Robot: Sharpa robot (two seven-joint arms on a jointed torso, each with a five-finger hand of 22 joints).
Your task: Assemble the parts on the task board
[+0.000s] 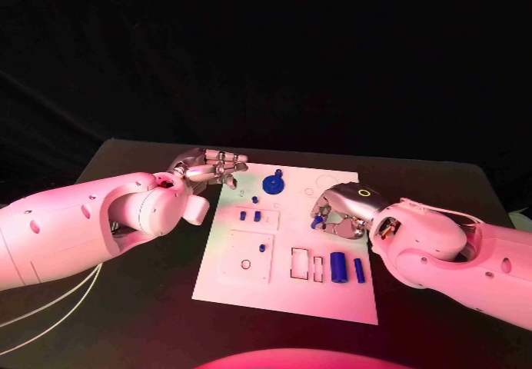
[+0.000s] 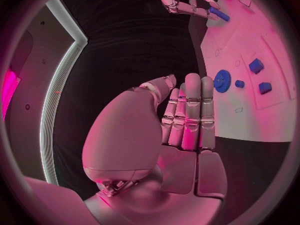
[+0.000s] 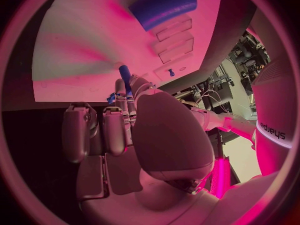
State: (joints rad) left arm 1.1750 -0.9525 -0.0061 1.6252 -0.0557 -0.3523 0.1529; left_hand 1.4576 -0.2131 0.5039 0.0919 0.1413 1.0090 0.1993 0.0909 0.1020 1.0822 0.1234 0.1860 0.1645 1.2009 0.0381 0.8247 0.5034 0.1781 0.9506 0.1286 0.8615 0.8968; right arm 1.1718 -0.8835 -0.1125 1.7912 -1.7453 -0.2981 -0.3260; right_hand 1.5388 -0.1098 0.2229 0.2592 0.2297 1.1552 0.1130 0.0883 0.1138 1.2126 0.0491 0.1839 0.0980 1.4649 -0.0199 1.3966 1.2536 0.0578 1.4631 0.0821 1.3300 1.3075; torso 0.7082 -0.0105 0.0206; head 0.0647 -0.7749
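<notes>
Black tabletop fills the lower half of the head view, and the white task board lies on it just below the frame's centre, slightly tilted, running from the centre down toward the lower middle.

Next in size, the left arm enters from the left edge at mid height. Its left hand sits just above and left of centre, by the board's upper left corner. In the left wrist view this hand has its fingers straight and side by side, with nothing between them or the thumb; it holds nothing.

The right arm enters from the right edge, lower right of the frame. The right hand hangs over the board's right half, just right of centre. It pinches a small blue peg at its fingertips; the right wrist view shows the same peg standing out beyond the fingertips, over the white board. Whether the peg touches the board cannot be told.

On the board, a blue gear sits near the upper edge, at centre frame. A large blue cylinder lies in the lower right part of the board, with a thinner blue cylinder just to its right. Two small blue blocks stand side by side left of centre, below the gear.
</notes>
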